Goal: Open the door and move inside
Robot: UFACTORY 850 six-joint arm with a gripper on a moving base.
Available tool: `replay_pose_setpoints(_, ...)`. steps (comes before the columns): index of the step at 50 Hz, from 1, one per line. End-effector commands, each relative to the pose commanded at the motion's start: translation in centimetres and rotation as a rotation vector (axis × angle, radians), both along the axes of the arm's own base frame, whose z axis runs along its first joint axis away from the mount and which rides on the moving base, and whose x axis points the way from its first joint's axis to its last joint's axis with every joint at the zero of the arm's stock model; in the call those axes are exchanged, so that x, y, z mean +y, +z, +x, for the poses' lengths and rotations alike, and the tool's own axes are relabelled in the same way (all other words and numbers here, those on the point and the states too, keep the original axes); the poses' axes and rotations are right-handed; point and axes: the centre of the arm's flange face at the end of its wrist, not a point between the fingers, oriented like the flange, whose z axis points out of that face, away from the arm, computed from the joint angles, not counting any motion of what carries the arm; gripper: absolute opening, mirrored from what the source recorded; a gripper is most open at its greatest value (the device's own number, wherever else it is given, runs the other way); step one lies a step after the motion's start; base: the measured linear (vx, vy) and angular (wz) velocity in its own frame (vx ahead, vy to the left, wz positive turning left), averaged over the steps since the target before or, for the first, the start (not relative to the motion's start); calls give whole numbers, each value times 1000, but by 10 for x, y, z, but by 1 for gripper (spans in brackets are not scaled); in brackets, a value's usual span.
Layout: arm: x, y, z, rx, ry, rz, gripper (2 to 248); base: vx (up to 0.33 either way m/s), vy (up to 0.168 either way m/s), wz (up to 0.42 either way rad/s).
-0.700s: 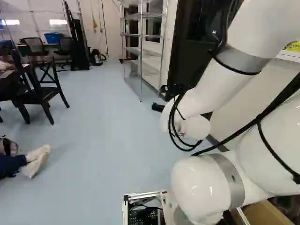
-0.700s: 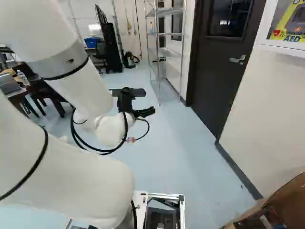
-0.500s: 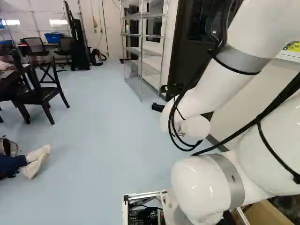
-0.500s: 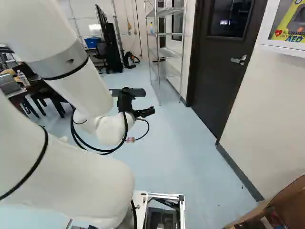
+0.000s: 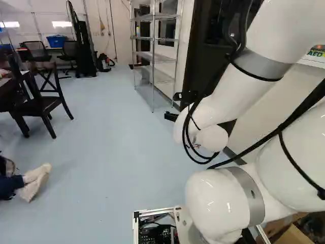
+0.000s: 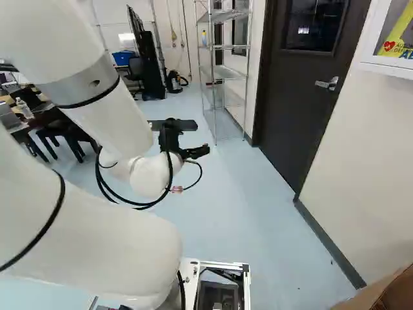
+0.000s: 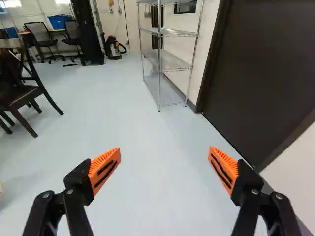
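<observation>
The dark, closed door (image 6: 300, 116) stands ahead and right of the end effector (image 6: 195, 153), whose fingers gape wide, gripping nothing. The right base view shows its silvery handle (image 6: 328, 84); the wrist view, plain panel.

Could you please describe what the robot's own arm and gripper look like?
The arm is white and rounded, with grey bands and black cables running along it. The gripper is black, with ribbed, wedge-shaped orange pads on its two fingers.

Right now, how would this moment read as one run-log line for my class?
gripper: open, empty | door: closed | door handle: untouched | wire rack: left of door | next: probably approach handle
</observation>
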Motion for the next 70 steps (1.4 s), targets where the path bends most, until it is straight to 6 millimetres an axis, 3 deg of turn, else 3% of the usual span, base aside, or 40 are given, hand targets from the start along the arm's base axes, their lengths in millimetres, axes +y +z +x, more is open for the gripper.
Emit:
replay_pose_setpoints(39, 0, 0, 0, 0, 0, 0, 247, 211, 36, -20)
replay_pose_setpoints(70, 0, 0, 0, 0, 0, 0, 247, 120, -6, -258)
